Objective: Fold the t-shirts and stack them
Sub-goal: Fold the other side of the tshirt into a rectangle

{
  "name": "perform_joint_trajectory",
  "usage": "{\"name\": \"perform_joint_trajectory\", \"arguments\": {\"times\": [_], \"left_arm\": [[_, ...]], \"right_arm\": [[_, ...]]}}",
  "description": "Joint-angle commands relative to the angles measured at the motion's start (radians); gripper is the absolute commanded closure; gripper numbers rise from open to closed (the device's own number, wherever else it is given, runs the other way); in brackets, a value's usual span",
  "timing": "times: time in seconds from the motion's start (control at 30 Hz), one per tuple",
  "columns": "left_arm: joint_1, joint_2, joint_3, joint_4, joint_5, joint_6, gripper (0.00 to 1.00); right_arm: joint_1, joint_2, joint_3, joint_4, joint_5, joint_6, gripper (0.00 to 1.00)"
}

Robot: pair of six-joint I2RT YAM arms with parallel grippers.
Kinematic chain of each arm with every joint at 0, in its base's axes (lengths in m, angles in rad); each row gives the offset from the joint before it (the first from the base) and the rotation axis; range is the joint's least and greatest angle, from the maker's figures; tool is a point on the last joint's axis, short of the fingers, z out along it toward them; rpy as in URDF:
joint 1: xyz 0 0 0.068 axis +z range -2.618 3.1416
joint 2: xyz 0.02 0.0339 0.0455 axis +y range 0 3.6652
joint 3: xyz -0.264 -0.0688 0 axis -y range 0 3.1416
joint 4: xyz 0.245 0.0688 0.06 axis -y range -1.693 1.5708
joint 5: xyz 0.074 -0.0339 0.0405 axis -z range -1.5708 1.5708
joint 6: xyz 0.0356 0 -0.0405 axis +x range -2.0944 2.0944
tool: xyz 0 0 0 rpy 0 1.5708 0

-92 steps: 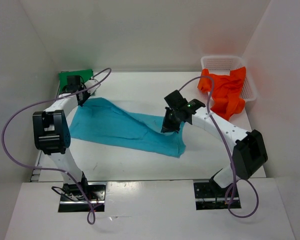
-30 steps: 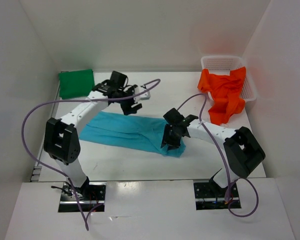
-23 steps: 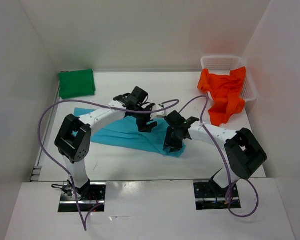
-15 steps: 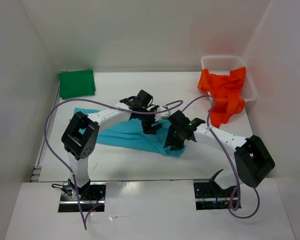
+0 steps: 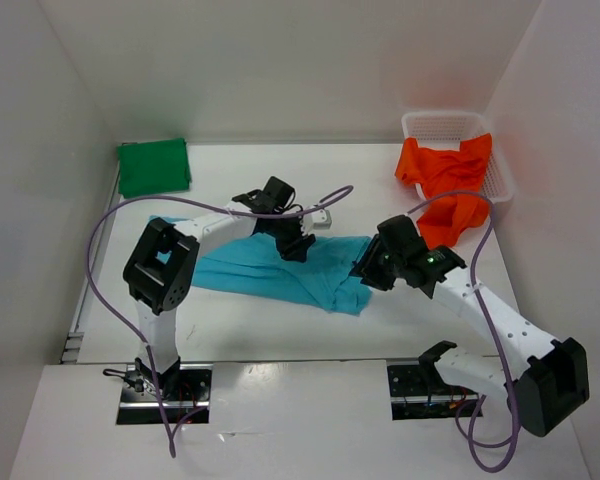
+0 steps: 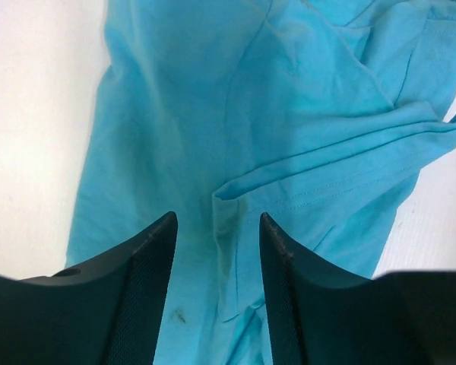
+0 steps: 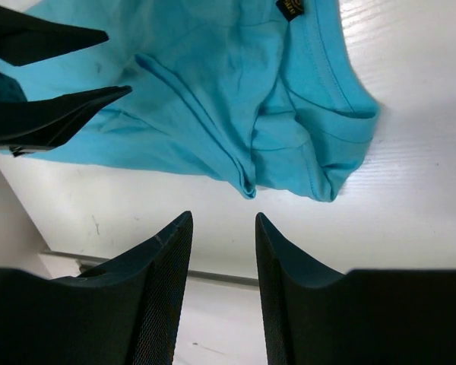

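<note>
The turquoise t-shirt [image 5: 242, 272] lies crumpled lengthwise across the middle of the table. My left gripper [image 5: 298, 244] hangs low over its right half, open, with a raised fold of the turquoise cloth [image 6: 229, 199] between the fingers [image 6: 148, 251]. My right gripper [image 5: 369, 274] is open and empty just off the shirt's right end, whose bunched hem [image 7: 247, 185] lies ahead of it. The dark green t-shirt [image 5: 152, 166] lies folded at the back left. The orange-red t-shirt [image 5: 450, 192] hangs out of the basket at the back right.
The white mesh basket [image 5: 442, 124] stands in the back right corner against the wall. White walls close in both sides and the back. Purple cables loop off both arms. The table's near edge [image 7: 175, 268] runs well clear of the right gripper.
My left arm has swung from the back left to the shirt's right half and opened its jaws. My right gripper has drawn back to the right, off the shirt's end.
</note>
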Motion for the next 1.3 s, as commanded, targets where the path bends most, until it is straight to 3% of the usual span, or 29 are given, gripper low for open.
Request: {"name": "perform_joint_trajectory", "arguments": {"times": [0.0, 0.3, 0.53, 0.67, 0.77, 0.87, 1.07, 1.13, 1.27], "left_arm": [[-0.010, 0.045, 0.035, -0.012, 0.043, 0.016, 0.46], [-0.029, 0.088, 0.059, -0.054, 0.052, 0.028, 0.51], [-0.029, 0.097, 0.093, -0.098, 0.106, 0.028, 0.74], [-0.029, 0.088, 0.131, -0.124, 0.149, -0.004, 0.76], [-0.029, 0.079, 0.131, -0.114, 0.160, -0.013, 0.85], [-0.029, 0.079, 0.122, -0.114, 0.160, -0.013, 0.88], [-0.019, 0.079, 0.090, -0.136, 0.140, 0.007, 0.89], [-0.010, 0.079, 0.090, -0.165, 0.130, 0.036, 0.74], [-0.010, 0.109, 0.102, -0.212, 0.140, 0.067, 0.66]], "right_arm": [[-0.005, -0.012, -0.025, -0.020, 0.004, 0.013, 0.56], [-0.005, -0.012, -0.014, -0.031, 0.004, -0.005, 0.54], [-0.005, -0.003, -0.014, -0.031, 0.004, -0.005, 0.54], [-0.005, 0.008, -0.040, -0.011, -0.028, -0.005, 0.54], [-0.005, 0.033, -0.067, 0.013, -0.071, -0.028, 0.53], [-0.005, 0.066, -0.077, 0.036, -0.094, -0.038, 0.53], [0.014, 0.128, -0.077, 0.082, -0.120, -0.060, 0.52], [0.014, 0.155, -0.068, 0.082, -0.120, -0.061, 0.50], [0.043, 0.195, -0.039, 0.105, -0.129, -0.071, 0.50]]}}
